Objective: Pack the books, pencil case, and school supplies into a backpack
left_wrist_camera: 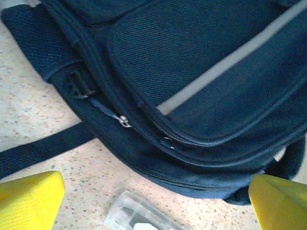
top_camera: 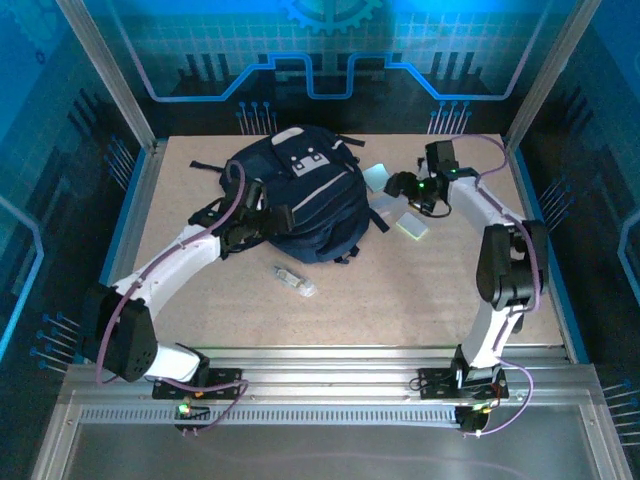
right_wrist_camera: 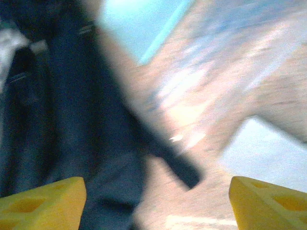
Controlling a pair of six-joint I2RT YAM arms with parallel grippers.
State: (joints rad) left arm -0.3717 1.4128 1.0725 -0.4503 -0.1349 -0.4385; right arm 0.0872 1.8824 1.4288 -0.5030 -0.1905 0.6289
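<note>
Backpack (top_camera: 300,190): lies at upper centre of the top view, pale stripe facing up.
Left gripper (top_camera: 250,218): at the backpack's left edge; jaws wide apart, nothing between them. In its wrist view the yellow fingertips (left_wrist_camera: 31,199) sit in the lower corners, below a zipper pull (left_wrist_camera: 124,121).
Right gripper (top_camera: 403,185): right of the backpack; jaws apart and empty. Its wrist view is blurred.
Tube (top_camera: 294,280): on the table (top_camera: 450,290), below the backpack and apart from it.
Blue pad (top_camera: 377,177): between the backpack and the right gripper.
Pencil case (top_camera: 388,212): clear pouch just right of the backpack.
Green pad (top_camera: 412,227): lower right of the pencil case.
</note>
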